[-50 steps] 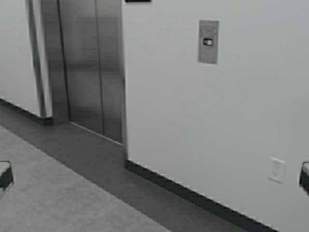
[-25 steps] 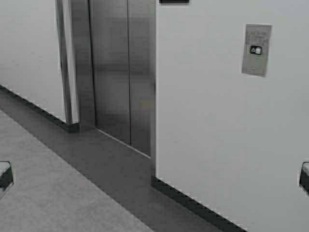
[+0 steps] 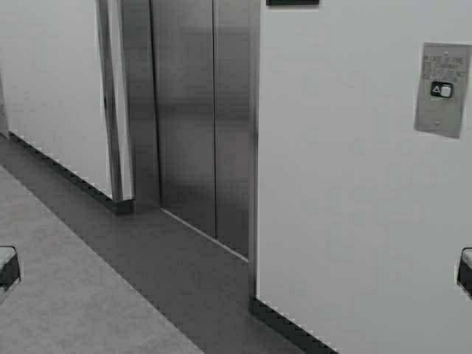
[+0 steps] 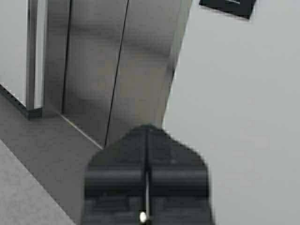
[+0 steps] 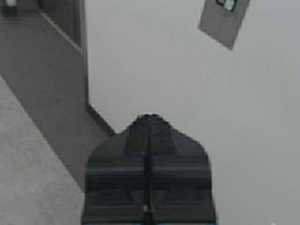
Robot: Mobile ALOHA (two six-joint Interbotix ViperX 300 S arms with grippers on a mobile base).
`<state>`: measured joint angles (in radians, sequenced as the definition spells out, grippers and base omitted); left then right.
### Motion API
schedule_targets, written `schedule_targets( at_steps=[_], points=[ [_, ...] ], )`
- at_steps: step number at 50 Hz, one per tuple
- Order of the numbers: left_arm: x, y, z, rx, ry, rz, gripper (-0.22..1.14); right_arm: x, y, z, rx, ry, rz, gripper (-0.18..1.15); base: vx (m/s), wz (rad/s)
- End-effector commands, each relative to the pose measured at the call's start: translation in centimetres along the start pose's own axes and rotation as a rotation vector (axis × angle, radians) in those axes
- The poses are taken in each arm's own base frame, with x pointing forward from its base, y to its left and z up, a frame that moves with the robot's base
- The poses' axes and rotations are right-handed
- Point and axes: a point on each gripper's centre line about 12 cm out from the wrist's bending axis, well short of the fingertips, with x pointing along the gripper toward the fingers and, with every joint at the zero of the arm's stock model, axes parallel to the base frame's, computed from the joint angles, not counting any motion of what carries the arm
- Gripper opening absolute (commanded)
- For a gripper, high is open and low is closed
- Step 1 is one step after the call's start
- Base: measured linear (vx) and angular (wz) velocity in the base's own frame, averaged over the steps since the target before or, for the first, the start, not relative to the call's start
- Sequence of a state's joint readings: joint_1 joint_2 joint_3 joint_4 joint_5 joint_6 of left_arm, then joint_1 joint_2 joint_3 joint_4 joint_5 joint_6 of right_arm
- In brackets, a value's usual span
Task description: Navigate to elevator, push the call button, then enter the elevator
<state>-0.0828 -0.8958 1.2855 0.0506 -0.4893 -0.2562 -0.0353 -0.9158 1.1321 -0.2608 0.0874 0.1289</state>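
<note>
Driving on, the robot has shifted the elevator (image 3: 199,118) and the call button (image 3: 442,90) rightward; both end effectors, left end effector (image 4: 146,140) and right end effector (image 5: 148,129), are pinched narrow, the button above the right one.

The left gripper (image 4: 146,133) is matte black, with two blocky fingers that narrow to a rounded tip; a thin seam runs between them, and a small bright dot sits low on the seam. The right gripper (image 5: 149,122) has the same black form, with ribbed bands across its fingers.
</note>
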Motion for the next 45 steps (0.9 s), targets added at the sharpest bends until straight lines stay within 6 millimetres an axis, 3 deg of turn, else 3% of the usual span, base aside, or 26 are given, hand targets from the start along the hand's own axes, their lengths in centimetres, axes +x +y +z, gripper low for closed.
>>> schedule_targets(
  at_steps=[1, 11, 18, 29, 45],
  points=[
    [-0.2, -0.2, 1.0, 0.004, -0.033, -0.008, 0.02, 0.2, -0.8, 1.8, -0.061, 0.061, -0.035, 0.06, 0.37, 0.1],
    [-0.6, -0.3, 1.5, -0.001, -0.006, 0.004, 0.02, 1.1, -2.2, 4.1, -0.22, 0.16, -0.11, 0.06, 0.33, 0.02],
    [-1.3, -0.4, 2.2, -0.003, -0.026, 0.001, 0.02, 2.8, -0.7, 4.8, -0.373, 0.237, -0.073, 0.06, 0.25, -0.09],
    [-2.3, -0.4, 1.9, -0.008, -0.011, 0.008, 0.02, 6.7, 1.6, 3.3, -0.669, 0.384, -0.058, 0.06, 0.22, -0.14],
    [-2.3, -0.5, 2.7, -0.031, -0.037, 0.008, 0.02, 11.7, 1.8, 1.0, -0.819, 0.456, -0.127, 0.06, 0.14, -0.1]
  ],
)
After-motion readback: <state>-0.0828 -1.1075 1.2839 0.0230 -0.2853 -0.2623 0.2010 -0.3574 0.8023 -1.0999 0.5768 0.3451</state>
